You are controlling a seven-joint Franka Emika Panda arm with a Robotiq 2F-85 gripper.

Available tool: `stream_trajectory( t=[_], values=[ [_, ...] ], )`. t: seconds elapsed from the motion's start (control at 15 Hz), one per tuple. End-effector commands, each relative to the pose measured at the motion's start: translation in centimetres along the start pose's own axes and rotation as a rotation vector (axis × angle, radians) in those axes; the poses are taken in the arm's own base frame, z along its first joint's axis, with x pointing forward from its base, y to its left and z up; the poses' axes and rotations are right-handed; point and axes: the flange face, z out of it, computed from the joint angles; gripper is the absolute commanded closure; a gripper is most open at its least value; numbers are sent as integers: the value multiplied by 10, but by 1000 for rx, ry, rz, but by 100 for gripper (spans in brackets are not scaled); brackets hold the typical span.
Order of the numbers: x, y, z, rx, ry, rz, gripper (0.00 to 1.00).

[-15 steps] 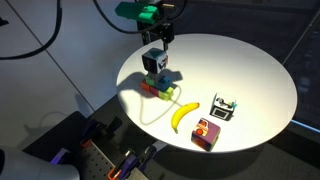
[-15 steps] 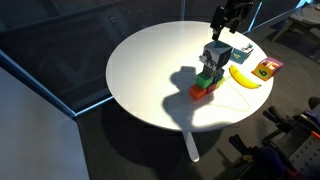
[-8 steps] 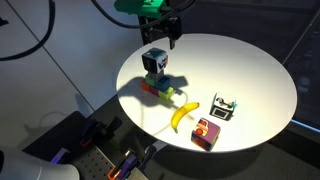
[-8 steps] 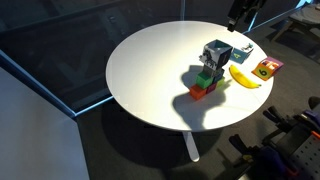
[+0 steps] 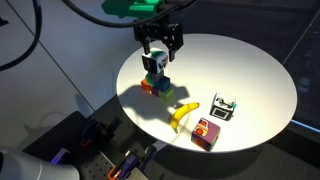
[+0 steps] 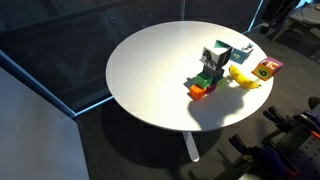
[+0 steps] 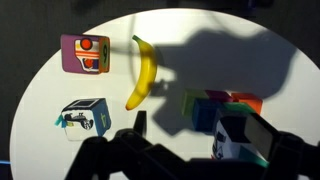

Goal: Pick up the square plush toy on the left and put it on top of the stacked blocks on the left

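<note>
The square plush toy (image 5: pixel 153 64), green, white and dark, rests on top of the stacked blocks (image 5: pixel 156 86) at the left side of the round white table (image 5: pixel 250 70). It also shows on the stacked blocks (image 6: pixel 203 84) in the exterior view (image 6: pixel 215 57). My gripper (image 5: pixel 161 44) hangs open and empty above the toy, apart from it. In the wrist view the open gripper (image 7: pixel 205 142) frames the toy (image 7: pixel 240 138) and the blocks (image 7: pixel 222 103) below. The gripper is at the top right edge of one exterior view.
A yellow banana (image 5: pixel 182 115) lies next to the stack. A black-and-white cube (image 5: pixel 222 108) and a pink-red cube with yellow (image 5: pixel 207 133) sit beyond it near the table edge. They also show in the wrist view: the banana (image 7: pixel 143 70), the black-and-white cube (image 7: pixel 85 117), the pink-red cube (image 7: pixel 85 54).
My gripper has moved sideways, to the edge of one exterior view. The toy stays on the stack.
</note>
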Motion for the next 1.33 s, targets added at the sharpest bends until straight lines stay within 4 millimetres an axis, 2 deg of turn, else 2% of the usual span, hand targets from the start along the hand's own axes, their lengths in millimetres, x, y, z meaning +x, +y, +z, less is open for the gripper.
stream_trajectory(
  t=[0.0, 0.53, 1.27],
  values=[
    [-28, 0, -11, 1, -34, 7, 0],
    [-50, -8, -25, 32, 36, 91, 0],
    [-46, -8, -26, 29, 45, 93, 0]
  ],
)
